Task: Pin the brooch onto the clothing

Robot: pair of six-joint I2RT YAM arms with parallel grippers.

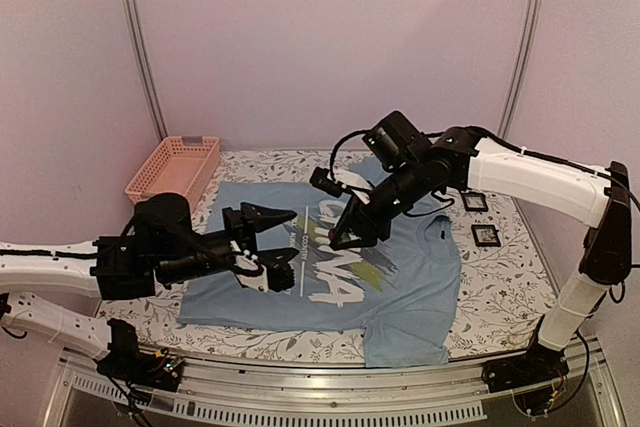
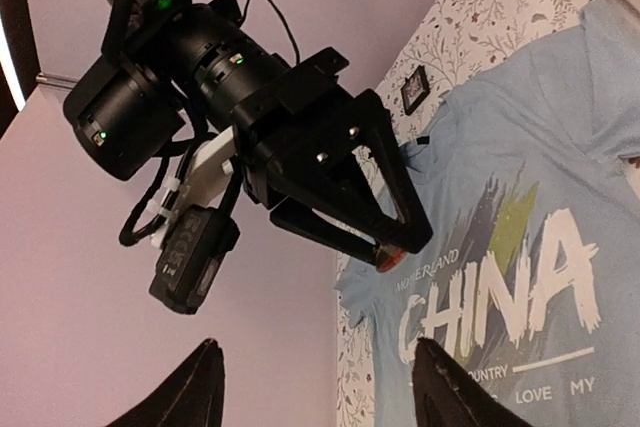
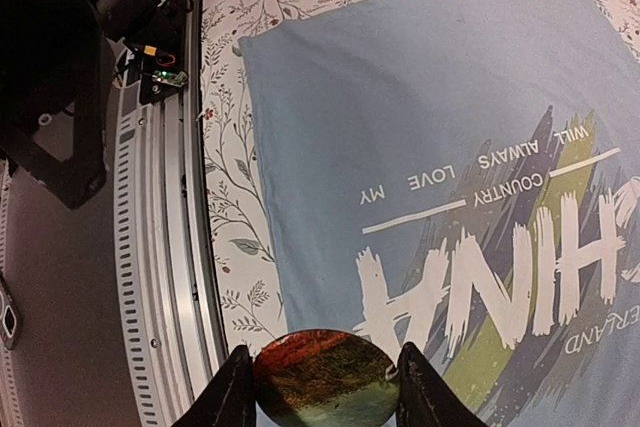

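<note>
Left gripper (image 2: 322,387) gapes empty; right gripper (image 1: 352,237) is clamped, angled downward.

Desk (image 1: 500,292) covered with a white floral-print cloth, metal rail (image 1: 330,402) along the near edge. Light blue T-shirt (image 1: 410,292) lies spread flat across the middle, print up. Pink basket (image 1: 172,167) sits at the far left corner, near the shirt. Two small black square frames (image 1: 486,235) lie on the right, beside the shirt.

Brooch (image 2: 384,258) held above the T-shirt
The right gripper (image 2: 395,244) pinched the small red-and-green brooch at its black tips, seen against the light blue T-shirt beside its white CHINA print (image 2: 500,297); the left gripper (image 2: 322,392) kept its fingers (image 2: 200,387) wide apart.
</note>
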